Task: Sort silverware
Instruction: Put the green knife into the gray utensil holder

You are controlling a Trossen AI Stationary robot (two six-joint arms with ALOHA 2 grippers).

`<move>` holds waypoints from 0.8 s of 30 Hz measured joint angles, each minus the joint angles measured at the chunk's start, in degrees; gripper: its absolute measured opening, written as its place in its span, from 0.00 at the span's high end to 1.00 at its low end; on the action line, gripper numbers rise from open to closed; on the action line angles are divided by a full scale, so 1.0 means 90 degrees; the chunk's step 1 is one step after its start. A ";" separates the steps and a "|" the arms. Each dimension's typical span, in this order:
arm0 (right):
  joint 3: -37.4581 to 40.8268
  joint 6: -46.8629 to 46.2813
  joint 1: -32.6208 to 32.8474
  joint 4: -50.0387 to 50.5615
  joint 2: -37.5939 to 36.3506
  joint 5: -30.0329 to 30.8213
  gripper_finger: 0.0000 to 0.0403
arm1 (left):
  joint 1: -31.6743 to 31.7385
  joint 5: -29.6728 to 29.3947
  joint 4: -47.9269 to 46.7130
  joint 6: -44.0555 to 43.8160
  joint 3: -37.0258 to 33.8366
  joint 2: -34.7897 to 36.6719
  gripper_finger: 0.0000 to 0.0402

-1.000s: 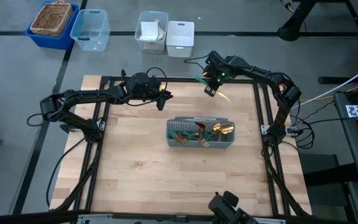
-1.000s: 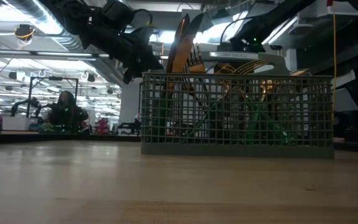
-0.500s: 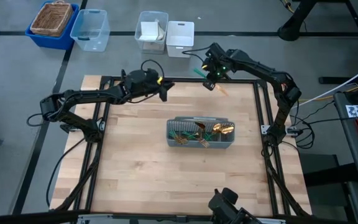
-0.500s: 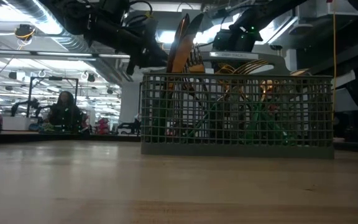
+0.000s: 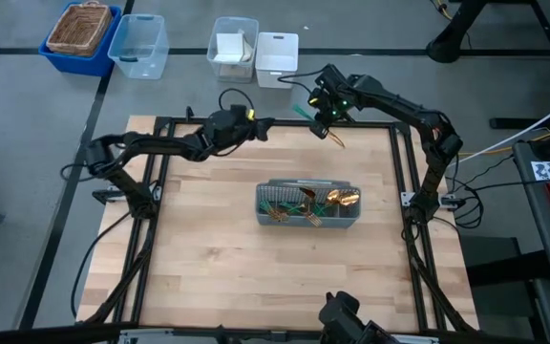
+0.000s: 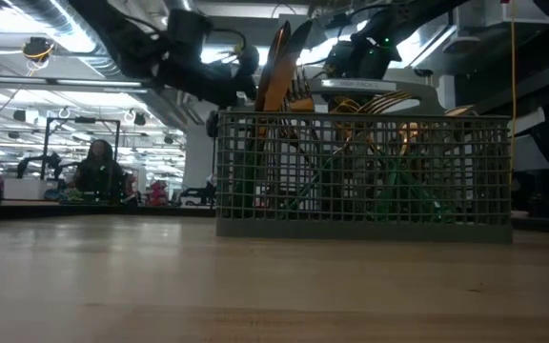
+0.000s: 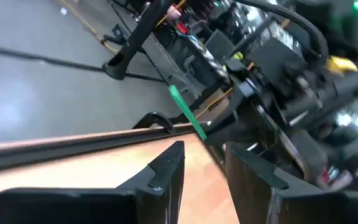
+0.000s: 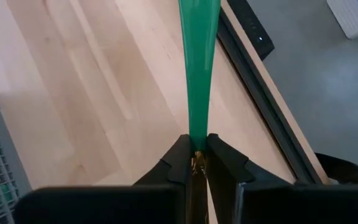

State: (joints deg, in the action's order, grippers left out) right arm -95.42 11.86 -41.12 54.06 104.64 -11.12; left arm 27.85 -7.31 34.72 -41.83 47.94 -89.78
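My right gripper (image 5: 323, 113) hangs over the table's far edge, shut on one piece of silverware with a slim teal handle (image 5: 305, 113) and a gold end (image 5: 338, 141). My left gripper (image 5: 267, 124) is open and reaches toward that handle from the left. In the left wrist view its fingers (image 7: 166, 171) stand just short of the green handle (image 7: 186, 115). The grey mesh caddy (image 5: 308, 218) stands mid-table with several gold and teal pieces upright or leaning inside. It shows near the camera in the low view (image 6: 365, 176). My right gripper pinches the piece between its two fingers (image 8: 180, 163) at the neck (image 8: 196, 157), where the green handle meets the gold part. The piece is lifted clear of the table. Its handle (image 8: 199, 68) sticks straight out beyond the fingertips, and its gold end slants toward the near side.
Beyond the far edge sit a blue bin with a woven basket (image 5: 82, 33), a clear bin (image 5: 139, 46) and two white containers (image 5: 235, 48) (image 5: 277, 59). Black frame rails (image 5: 151, 191) run along the table's sides. Bare wood lies left and near of the caddy.
My left gripper has moved right and toward the far edge, closing on the right gripper. My right gripper has carried the teal-handled piece toward the far edge and a little up, turning it so the handle points at the left gripper.
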 joint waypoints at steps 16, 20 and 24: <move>0.0000 -0.0001 0.0541 -0.0175 0.0000 0.0004 0.90 | 0.0027 0.0053 0.0257 -0.1952 0.0936 -0.1226 0.73; 0.0000 -0.0027 0.0647 -0.0298 0.0000 0.0010 0.90 | 0.0027 0.0056 0.0245 -0.1855 0.1007 -0.1228 0.73; 0.0000 -0.0027 0.0716 -0.0405 0.0000 0.0012 0.90 | 0.0037 0.0053 0.0204 -0.1853 0.1010 -0.1228 0.73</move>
State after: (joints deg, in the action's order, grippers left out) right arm -95.42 11.62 -34.68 50.42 104.64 -11.01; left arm 28.18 -6.83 36.55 -58.51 57.04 -100.84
